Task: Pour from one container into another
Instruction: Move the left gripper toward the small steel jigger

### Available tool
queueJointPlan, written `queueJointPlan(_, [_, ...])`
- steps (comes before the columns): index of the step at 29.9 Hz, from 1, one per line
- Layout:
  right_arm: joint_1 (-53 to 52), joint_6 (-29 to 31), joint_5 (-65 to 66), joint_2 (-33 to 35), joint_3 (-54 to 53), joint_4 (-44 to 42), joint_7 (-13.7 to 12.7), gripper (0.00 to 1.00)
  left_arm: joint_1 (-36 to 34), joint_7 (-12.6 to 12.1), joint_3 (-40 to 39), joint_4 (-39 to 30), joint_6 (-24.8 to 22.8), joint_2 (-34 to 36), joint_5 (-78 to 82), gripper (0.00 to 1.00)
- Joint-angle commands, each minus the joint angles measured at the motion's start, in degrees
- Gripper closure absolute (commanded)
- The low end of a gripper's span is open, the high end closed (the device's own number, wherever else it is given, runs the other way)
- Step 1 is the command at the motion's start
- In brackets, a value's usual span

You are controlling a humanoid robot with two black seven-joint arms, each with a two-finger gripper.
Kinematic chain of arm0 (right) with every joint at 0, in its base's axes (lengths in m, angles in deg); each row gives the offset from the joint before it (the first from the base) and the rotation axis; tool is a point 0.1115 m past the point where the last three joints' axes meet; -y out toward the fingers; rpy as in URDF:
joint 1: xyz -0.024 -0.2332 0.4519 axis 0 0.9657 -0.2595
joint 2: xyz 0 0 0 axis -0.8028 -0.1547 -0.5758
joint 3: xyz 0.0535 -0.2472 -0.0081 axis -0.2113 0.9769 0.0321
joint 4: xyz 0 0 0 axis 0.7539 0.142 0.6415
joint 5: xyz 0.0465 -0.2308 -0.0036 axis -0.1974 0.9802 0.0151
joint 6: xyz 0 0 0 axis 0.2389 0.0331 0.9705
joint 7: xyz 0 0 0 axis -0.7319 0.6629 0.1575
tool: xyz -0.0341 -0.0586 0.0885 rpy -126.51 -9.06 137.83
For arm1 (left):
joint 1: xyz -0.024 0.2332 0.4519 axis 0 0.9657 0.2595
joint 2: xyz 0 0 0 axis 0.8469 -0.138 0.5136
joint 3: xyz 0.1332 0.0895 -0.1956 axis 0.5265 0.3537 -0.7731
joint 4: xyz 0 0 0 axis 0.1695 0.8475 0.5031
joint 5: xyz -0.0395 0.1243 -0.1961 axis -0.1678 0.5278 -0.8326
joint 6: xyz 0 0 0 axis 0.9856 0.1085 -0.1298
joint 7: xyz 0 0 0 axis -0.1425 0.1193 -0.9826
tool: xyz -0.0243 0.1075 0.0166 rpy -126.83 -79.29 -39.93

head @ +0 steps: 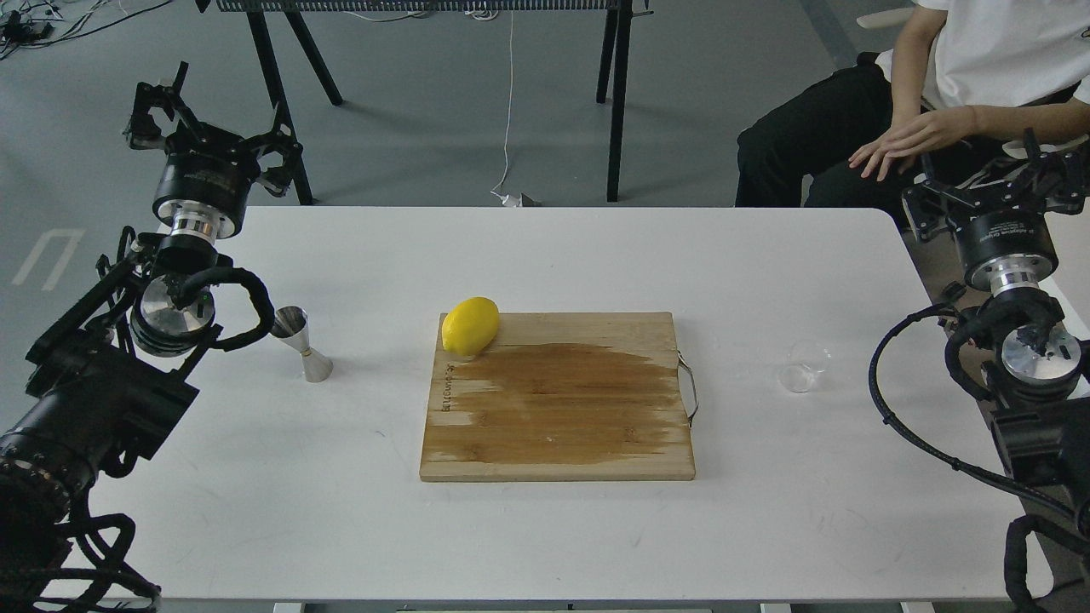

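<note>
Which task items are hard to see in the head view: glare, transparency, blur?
Head view: the glass cup is nearly lost against the white table, only faint rim highlights showing; the steel jigger reads sharply, with bright reflections; lighting is even and diffuse, shadows soft; no motion blur; the cutting board has a darker patch that looks like staining, not shadow.

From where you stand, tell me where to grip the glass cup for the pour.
Grip the glass cup around its side wall, probably with the right hand coming in level from the right. It stands upright and clear of the cutting board, and its thin rim offers poor purchase.
</note>
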Motion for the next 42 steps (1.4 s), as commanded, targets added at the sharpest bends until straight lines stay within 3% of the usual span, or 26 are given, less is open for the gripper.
queueJointPlan(1, [-0.11,0.0,0.08,0.26,2.18,0.18,0.08,0.0,0.36,0.96,0.35,-0.65,-0.7,-0.04,0.11,0.0])
queueJointPlan(9, [0.42,0.0,-0.01,0.17,3.51,0.45,0.17,0.0,3.16,0.35,3.69,-3.18,-0.43,1.36,-0.15,0.0])
queueJointPlan(13, [0.6,0.0,-0.01,0.17,2.98,0.62,0.17,0.0,11.42,0.08,5.18,-17.58,-5.26,8.64,0.9,0.0])
queueJointPlan(24, [4.9,0.0,-0.01,0.44,2.45,6.42,0.87,0.0,26.19,0.79,3.87,-38.61,-0.97,23.33,29.09,0.0])
queueJointPlan(28, [5.6,0.0,-0.01,0.44,2.45,6.42,0.87,0.0,29.19,1.22,3.25,-44.06,5.88,29.13,38.68,0.01])
queueJointPlan(31, [6.04,0.0,-0.09,0.52,2.37,6.51,1.4,0.0,31.99,6.04,3.6,-47.4,8.96,33.26,45.88,0.02])
queueJointPlan(37, [6.05,0.0,-0.09,1.22,2.1,6.51,1.58,0.0,41.22,6.29,5.27,-49.52,18.54,35.56,64.75,0.01])
queueJointPlan(39, [6.05,0.0,-0.01,1.4,2.1,6.51,1.58,0.0,42.98,6.29,5.36,-48.82,23.18,35.21,74.42,0.01])
queueJointPlan(42, [6.22,0.0,-0.01,1.58,2.19,6.42,1.58,0.0,44.92,6.29,6.76,-45.05,34.42,34.51,86.74,0.02])
